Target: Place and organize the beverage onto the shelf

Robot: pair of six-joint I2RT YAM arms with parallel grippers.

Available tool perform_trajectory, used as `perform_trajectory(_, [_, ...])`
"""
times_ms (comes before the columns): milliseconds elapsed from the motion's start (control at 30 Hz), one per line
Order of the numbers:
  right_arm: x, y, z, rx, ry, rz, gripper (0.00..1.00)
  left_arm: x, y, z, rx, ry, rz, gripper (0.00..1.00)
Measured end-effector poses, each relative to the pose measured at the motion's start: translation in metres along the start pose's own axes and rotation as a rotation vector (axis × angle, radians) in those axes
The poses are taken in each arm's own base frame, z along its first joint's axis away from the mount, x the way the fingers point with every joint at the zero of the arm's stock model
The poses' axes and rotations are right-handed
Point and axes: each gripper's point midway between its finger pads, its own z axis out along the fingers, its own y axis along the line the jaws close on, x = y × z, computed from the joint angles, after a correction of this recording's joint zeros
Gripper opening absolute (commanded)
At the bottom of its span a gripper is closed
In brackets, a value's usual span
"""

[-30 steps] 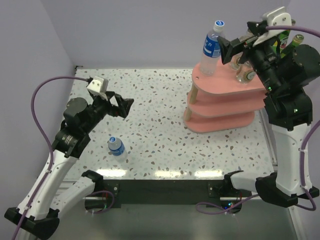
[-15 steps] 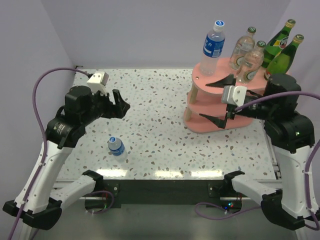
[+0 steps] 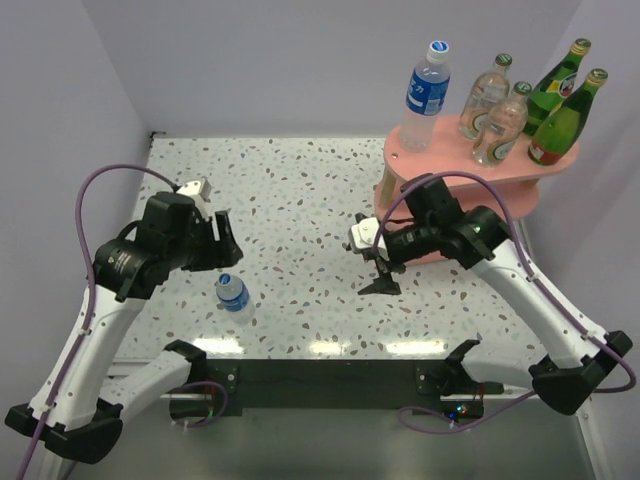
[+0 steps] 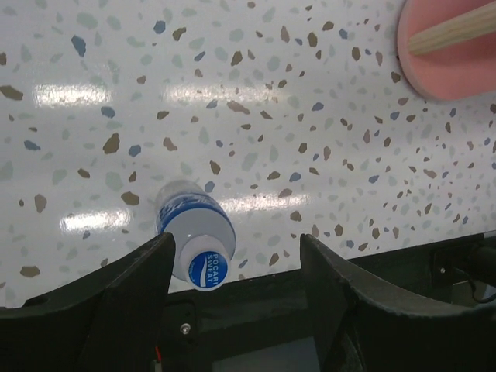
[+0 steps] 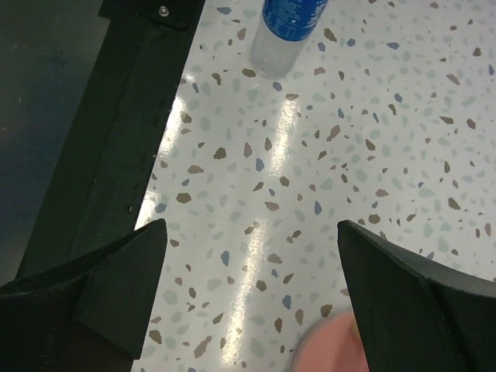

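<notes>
**Presently in the room: one table, one shelf, two arms, six bottles**

1. Table (image 3: 300, 190). White speckled top. It carries everything listed below.

2. Shelf (image 3: 450, 172). Pink, three oval tiers on pale wooden posts, standing at the table's far right corner. All other places are given from it.

3. Right gripper (image 3: 375, 255). It is held well above the table, just left of the shelf's lower tiers, and its arm crosses in front of them. The fingers are spread wide with nothing between them. Its wrist view shows speckled table and a bit of the pink shelf between the two black fingers.

4. Left gripper (image 3: 222, 245). It is well to the left of the shelf and pointing down. The jaws are parted and grip nothing. In its wrist view the loose bottle's cap sits between the two fingers, below them.

5. Bottles on the shelf's top tier, all upright:
   - the blue-labelled bottle (image 3: 424, 95) with a white cap, at the left end
   - two clear green-capped bottles (image 3: 483, 95), side by side at the middle
   - two dark green bottles (image 3: 560, 115) with gold caps, at the right end

6. Loose bottle (image 3: 233, 297). It has a blue label and a white cap. It stands upright on the table, well left of the shelf and nearer the arm bases, directly beneath the left gripper.
</notes>
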Motion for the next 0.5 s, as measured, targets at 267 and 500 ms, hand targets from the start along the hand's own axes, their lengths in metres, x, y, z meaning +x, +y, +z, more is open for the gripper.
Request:
perform_trajectory(267, [0.017,-0.002,0.050,-0.066,0.024,0.044,0.94,0.033,0.020,0.008,-0.111,0.150,-0.048,0.59])
perform_trajectory(500, [0.016,-0.009,0.069,-0.059,0.013,0.057,0.94,0.046,0.026,0.021,-0.151,0.227,-0.046,0.53])
